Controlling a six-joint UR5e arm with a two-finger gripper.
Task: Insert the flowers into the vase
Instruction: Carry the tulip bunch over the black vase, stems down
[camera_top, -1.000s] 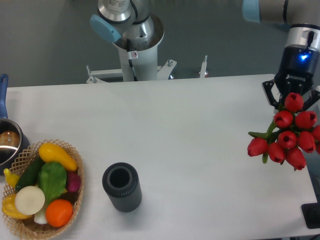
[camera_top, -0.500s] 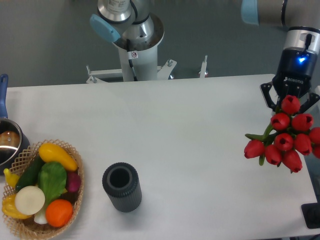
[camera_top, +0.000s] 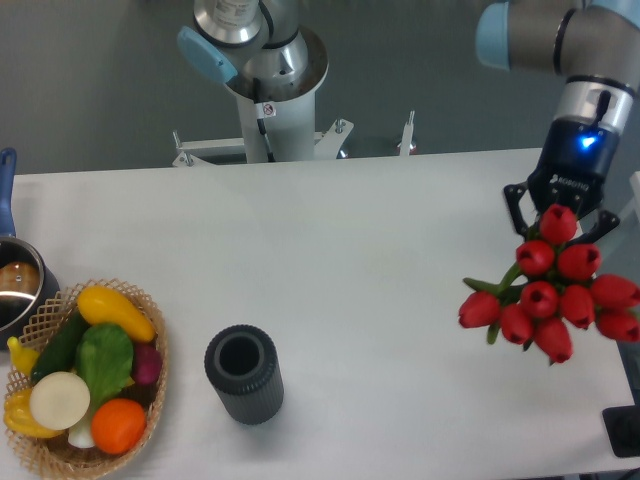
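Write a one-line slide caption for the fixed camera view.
Gripper holds red tulips above the table's right side, far from the empty grey vase.

Red tulips up in the air, grey vase down on the table.

We see the flowers (camera_top: 550, 300), red closed buds bunched at the right, well apart from the vase (camera_top: 243, 373), which stands upright, dark, ribbed, its round mouth open.

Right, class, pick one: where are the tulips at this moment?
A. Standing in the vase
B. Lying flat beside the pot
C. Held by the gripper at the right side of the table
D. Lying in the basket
C: the tulips hang from the gripper at the table's right side, while the vase stands far off with its mouth showing nothing inside.
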